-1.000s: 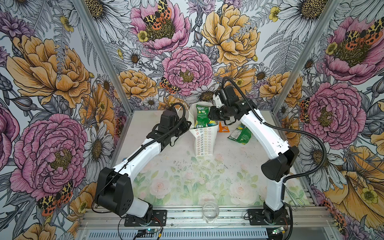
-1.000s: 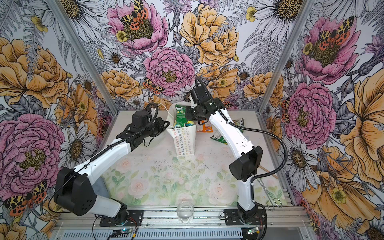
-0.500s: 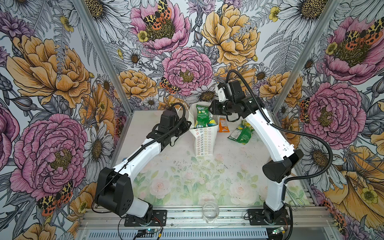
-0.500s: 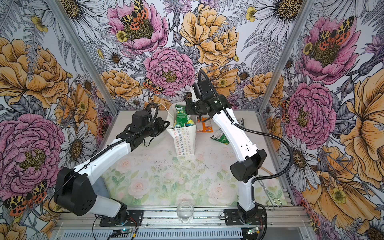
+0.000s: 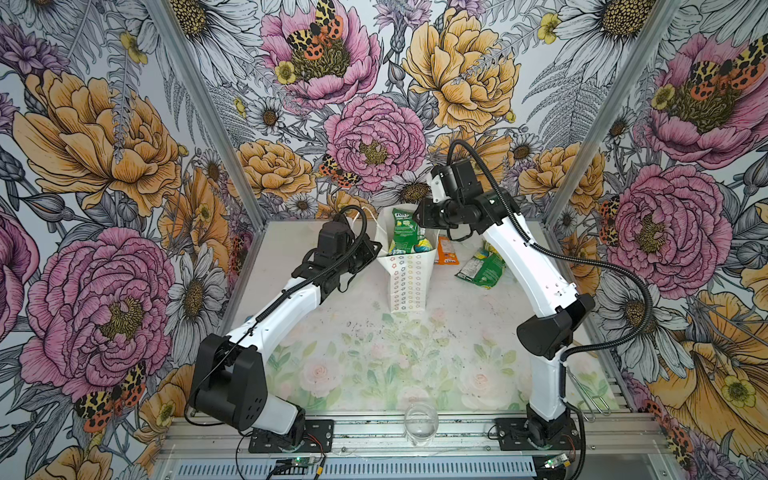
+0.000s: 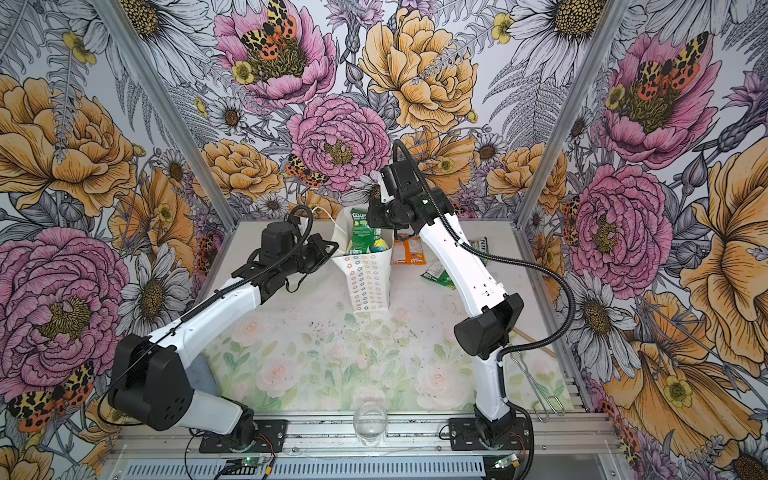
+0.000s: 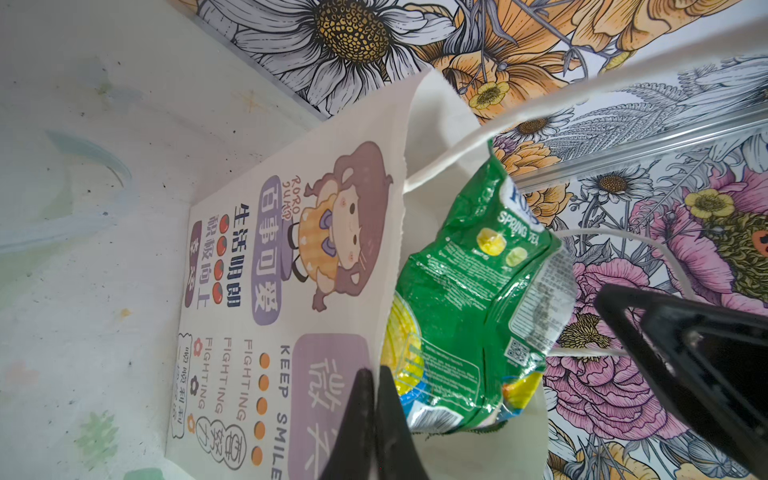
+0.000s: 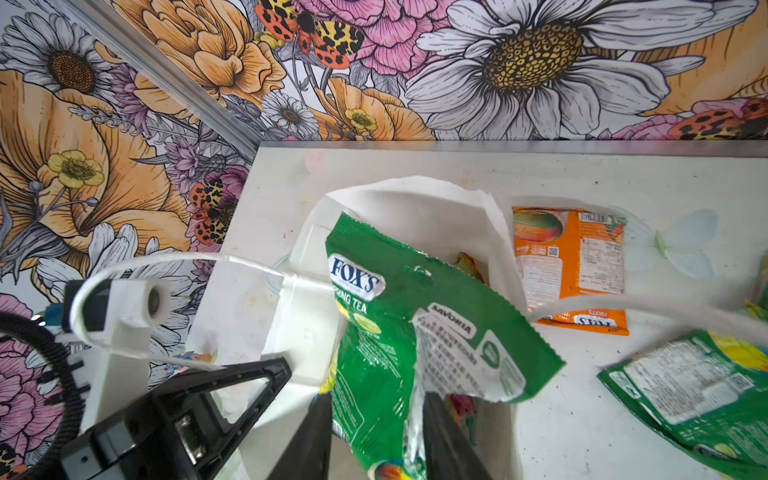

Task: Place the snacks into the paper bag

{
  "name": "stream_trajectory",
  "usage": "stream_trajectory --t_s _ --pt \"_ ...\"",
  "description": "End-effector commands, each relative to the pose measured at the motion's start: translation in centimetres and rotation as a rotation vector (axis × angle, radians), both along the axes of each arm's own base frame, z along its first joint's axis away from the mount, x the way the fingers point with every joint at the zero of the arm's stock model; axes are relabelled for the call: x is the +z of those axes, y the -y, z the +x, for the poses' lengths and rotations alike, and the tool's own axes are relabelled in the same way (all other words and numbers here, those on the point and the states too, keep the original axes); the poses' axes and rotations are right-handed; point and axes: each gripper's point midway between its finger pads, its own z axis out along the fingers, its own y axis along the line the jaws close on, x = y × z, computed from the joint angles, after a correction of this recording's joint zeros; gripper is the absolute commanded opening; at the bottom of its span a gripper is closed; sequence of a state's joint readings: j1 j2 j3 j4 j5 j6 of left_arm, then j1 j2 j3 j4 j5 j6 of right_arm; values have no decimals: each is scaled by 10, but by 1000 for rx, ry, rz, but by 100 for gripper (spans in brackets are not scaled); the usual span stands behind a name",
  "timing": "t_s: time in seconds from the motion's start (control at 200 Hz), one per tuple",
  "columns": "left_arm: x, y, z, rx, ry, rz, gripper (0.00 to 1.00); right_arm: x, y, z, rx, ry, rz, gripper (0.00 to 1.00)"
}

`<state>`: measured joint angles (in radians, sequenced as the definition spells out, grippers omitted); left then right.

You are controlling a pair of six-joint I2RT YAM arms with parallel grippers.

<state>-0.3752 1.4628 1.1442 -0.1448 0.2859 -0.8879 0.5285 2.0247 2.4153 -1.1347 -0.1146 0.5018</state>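
Right hand [image 8: 374,401] first: the fingers sit part-way apart and the green packet [image 8: 382,332] is loose just below them, FOX'S logo showing. That packet stands in the open mouth of the paper bag [image 5: 409,282], with its top poking above the rim. A yellow packet [image 5: 422,245] is tucked in beside it.

Over to the left hand [image 7: 374,374]: it is closed tight and clamped on the bag's rim, on the side toward the counter's left edge.

The bag is upright close to the back edge of the counter [image 5: 374,353], about midway along.

Just beside the bag, toward the right edge, an orange packet [image 5: 446,251] lies flat. A second green packet [image 5: 482,270] lies a little farther out that way.

At the front edge, well apart from it all, stands a clear glass [image 5: 420,424].
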Motion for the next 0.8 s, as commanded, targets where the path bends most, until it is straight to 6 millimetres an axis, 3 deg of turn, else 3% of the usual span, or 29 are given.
stream_trajectory --t_s 0.0,0.45,0.615,0.796 --pt "13 2 4 -12 45 -31 0 -12 7 5 -37 -23 -25 41" --pt "12 2 4 -11 44 -28 0 -21 23 -7 -72 -46 -91 55" --pt "11 4 4 -13 43 -28 0 -29 16 -2 -53 -58 -91 54" --pt "10 4 4 -16 38 -25 0 -33 4 3 -23 -65 -75 47"
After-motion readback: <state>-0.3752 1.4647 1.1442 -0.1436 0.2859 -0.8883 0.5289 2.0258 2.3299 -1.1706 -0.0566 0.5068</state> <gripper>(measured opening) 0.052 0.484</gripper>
